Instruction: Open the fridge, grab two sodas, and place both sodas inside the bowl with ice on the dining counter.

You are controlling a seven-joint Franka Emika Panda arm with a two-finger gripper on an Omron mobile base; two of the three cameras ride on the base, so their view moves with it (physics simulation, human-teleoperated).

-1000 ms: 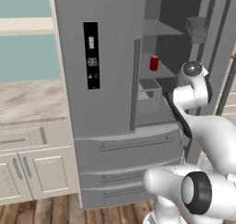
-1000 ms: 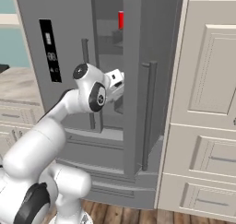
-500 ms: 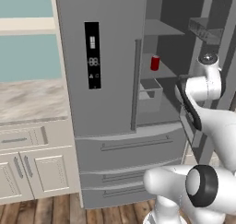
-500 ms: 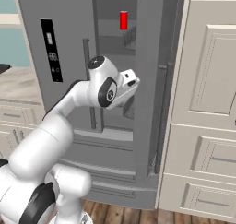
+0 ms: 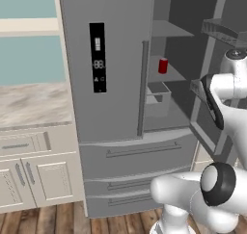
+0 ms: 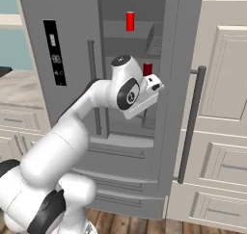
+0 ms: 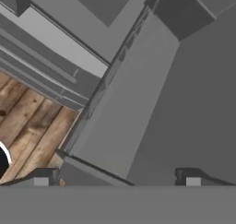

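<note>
Grey fridge [image 5: 111, 84] with its right door swung open, two red sodas [image 6: 130, 21] on inner shelves, one upper, one lower [image 6: 147, 69], end effector [image 7: 117, 178] empty, fingers spread wide apart, beside the open door's edge above the wooden floor [image 7: 27, 126]

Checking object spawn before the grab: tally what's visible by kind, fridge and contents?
Red soda cans: 2
Grey fridge: 1
Black display panel: 1
Fridge door bar handles: 2
Total: 6
</note>
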